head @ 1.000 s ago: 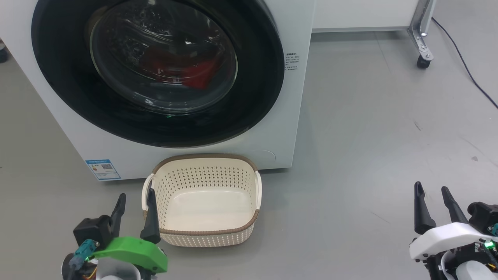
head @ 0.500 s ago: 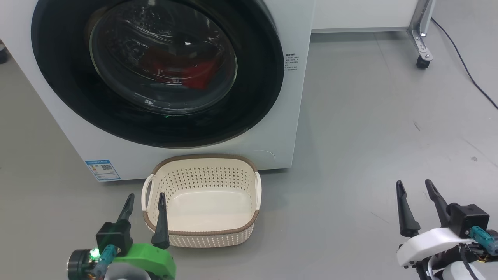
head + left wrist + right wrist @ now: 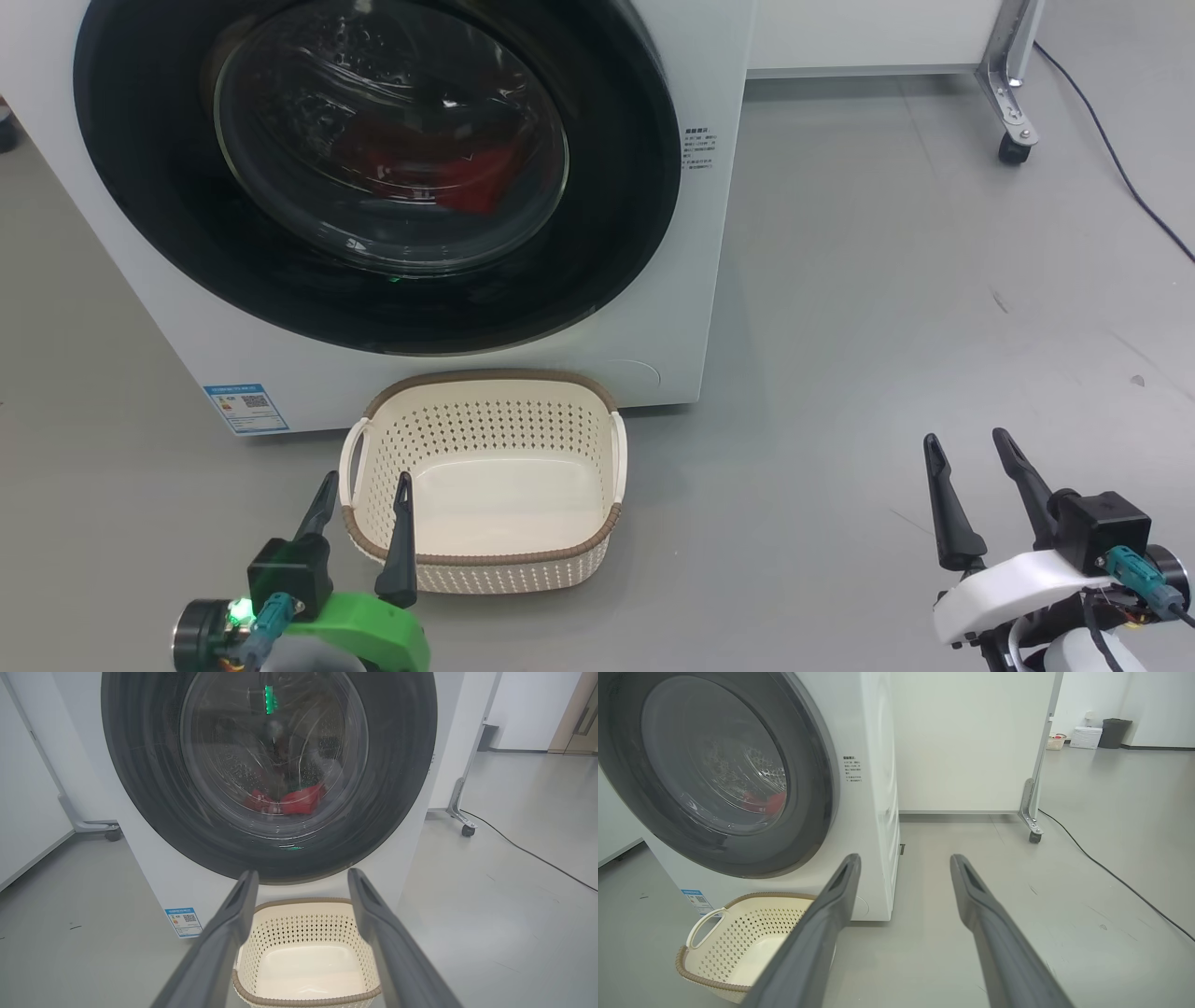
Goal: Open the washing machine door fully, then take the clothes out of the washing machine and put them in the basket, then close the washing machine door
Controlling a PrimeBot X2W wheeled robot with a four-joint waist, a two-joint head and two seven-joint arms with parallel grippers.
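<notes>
The washing machine [image 3: 695, 299] stands ahead, its round black-rimmed door [image 3: 616, 233] closed flat against the front. Behind the door glass lie the red clothes [image 3: 467, 182], also visible as clothes [image 3: 299, 802] in the left wrist view and clothes [image 3: 766, 802] in the right wrist view. On the floor just before the washer sits the cream basket [image 3: 485, 569], with nothing in it. My left gripper [image 3: 366, 485] is open near the basket's front left corner, holding nothing. My right gripper [image 3: 966, 443] is open over bare floor, well right of the basket.
A white panel on a metal leg with a caster [image 3: 1013, 149] stands behind and right of the washer. A black cable [image 3: 1120, 168] runs across the grey floor at the far right. A blue label [image 3: 245, 407] marks the washer's lower left front.
Both grippers have shifted: the left one moved right toward the basket's front corner, the right one moved left and slightly up. Washer, door and basket have stayed put.
</notes>
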